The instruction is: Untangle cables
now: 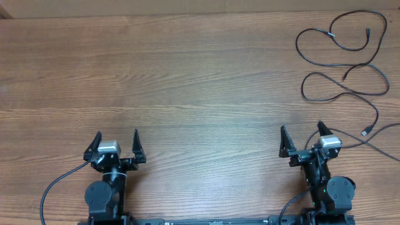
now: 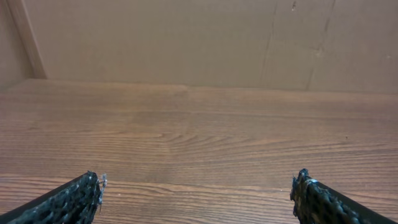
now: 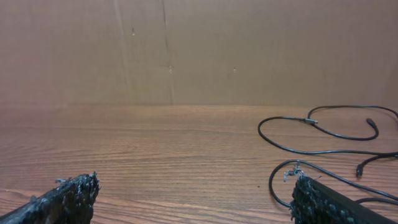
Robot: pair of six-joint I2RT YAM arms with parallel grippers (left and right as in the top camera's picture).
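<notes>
Thin black cables [image 1: 342,62] lie in loose loops on the far right of the wooden table [image 1: 187,81], with small plugs at their ends. In the right wrist view the cables [image 3: 323,134] curl ahead and to the right of my fingers. My right gripper [image 1: 302,136] stands open near the table's front edge, just below and left of the loops, with nothing between its fingers; one strand runs past its right side. My left gripper [image 1: 116,142] is open at the front left, far from the cables. Its view shows only bare wood between the left gripper's [image 2: 198,193] fingertips.
A brown cardboard wall [image 3: 199,50] rises along the far edge of the table. Thicker black arm cables [image 1: 53,187] trail beside both arm bases at the front edge.
</notes>
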